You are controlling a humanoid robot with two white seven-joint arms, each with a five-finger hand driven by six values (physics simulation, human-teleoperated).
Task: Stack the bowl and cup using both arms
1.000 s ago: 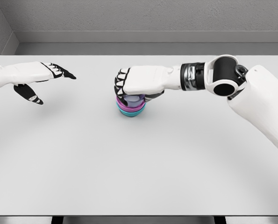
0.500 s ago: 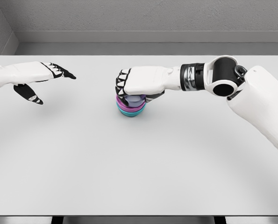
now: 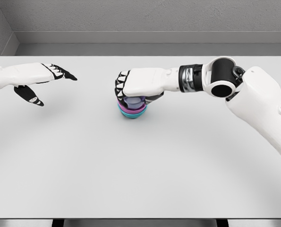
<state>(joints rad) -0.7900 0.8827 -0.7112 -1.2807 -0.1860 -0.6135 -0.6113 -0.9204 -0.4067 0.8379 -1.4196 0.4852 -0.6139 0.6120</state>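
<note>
A: Where's your cup (image 3: 134, 100)?
B: Frame center, sitting in the stacked bowls (image 3: 131, 111) on the surface (image 3: 131, 165), with your right hand (image 3: 139, 83) curled around it. Your left hand (image 3: 31, 78), at the upper left, is spread wide and holding nothing.

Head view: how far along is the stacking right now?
Done: the lavender cup already sits in the nested bowls, magenta bowl in the teal bowl, mid-table. In hand: the right hand is curled over the cup from above, not let go. Left: releasing and pulling that arm clear. The left hand hovers open far left, holding nothing.
</note>
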